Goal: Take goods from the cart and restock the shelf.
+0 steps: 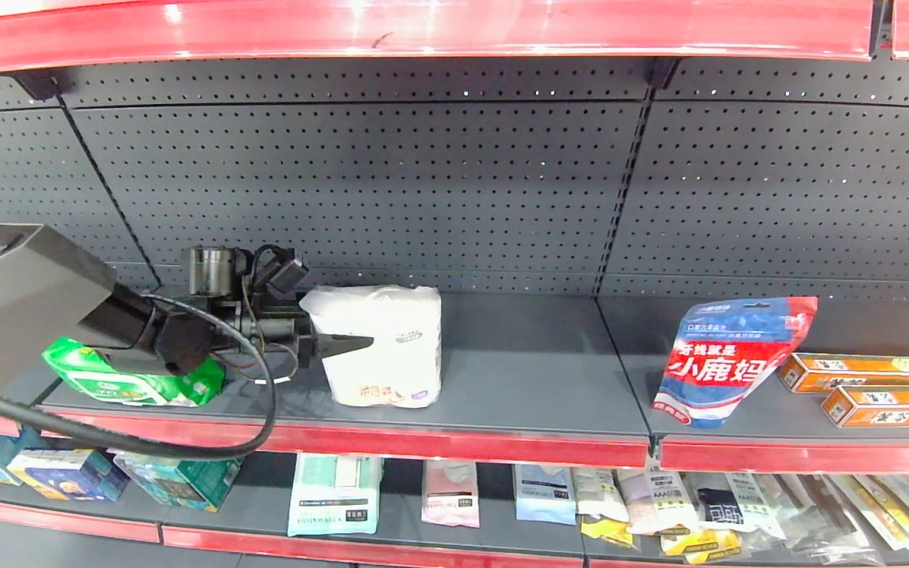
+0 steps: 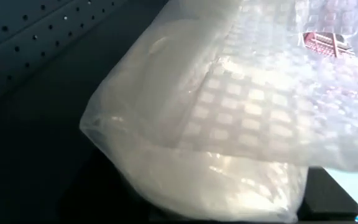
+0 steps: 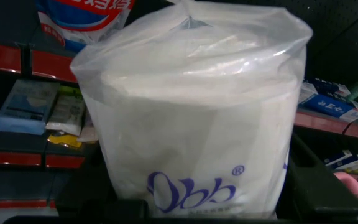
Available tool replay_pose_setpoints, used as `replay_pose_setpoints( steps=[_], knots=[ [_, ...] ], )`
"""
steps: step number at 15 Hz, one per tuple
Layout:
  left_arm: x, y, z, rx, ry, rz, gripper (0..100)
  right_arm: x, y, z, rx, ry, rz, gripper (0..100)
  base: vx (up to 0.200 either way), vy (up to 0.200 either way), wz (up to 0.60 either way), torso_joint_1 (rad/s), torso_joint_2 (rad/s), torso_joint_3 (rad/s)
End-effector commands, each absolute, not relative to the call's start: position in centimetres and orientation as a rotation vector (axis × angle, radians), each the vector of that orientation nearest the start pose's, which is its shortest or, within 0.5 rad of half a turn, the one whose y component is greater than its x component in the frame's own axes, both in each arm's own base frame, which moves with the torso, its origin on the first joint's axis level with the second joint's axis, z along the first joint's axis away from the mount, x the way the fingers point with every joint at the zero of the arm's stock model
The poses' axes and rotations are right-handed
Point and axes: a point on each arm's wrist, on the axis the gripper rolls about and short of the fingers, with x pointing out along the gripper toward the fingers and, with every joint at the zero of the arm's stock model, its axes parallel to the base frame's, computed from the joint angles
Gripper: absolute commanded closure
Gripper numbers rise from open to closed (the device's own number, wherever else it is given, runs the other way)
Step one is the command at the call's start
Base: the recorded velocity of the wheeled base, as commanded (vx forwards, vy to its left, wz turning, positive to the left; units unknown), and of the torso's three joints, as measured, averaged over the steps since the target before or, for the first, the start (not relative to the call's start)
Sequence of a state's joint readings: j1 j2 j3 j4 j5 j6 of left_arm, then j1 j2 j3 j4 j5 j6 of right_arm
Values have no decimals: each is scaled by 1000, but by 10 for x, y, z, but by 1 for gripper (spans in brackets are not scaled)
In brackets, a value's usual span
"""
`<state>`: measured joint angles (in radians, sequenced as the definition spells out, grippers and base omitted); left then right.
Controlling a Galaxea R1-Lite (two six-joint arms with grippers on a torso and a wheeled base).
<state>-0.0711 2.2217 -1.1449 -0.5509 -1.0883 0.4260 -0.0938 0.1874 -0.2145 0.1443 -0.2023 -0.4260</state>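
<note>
**Placing a pack on the shelf.** We see the left tool (image 1: 344,341) clenched on the left end of the white roll pack (image 1: 391,347). The pack stands upright on the shelf (image 1: 533,371), left of centre and well apart from the red-and-blue pouch (image 1: 727,359) to the right. The green wipes pack (image 1: 131,383) lies under the arm, just left of the tool. The right tool (image 3: 207,200) grasps a second roll pack (image 3: 191,118), held upright.

We judge the step in hand to be the shifting of the pack in the left tool. The base should sit flat on the shelf before the grip loosens, and the soft film should slip free of the tool. The withdrawal should run leftward and nearward without dragging the wipes. The stretch of shelf between pack and pouch suits the second pack.
</note>
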Motion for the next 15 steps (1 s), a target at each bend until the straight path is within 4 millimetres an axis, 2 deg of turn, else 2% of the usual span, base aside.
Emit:
replay_pose_setpoints(
  steps=[1,11,15],
  knots=[
    [394,-47,84,100,224,-1221,100,-20,-3,124,-429,185,-262,100,0,0,0,0,0,0],
    [376,-38,64,132,203,-1208,100,-20,-3,125,-429,187,-261,100,0,0,0,0,0,0],
    [375,-37,64,138,189,-1205,100,-20,-3,125,-429,187,-261,100,0,0,0,0,0,0]
  ],
)
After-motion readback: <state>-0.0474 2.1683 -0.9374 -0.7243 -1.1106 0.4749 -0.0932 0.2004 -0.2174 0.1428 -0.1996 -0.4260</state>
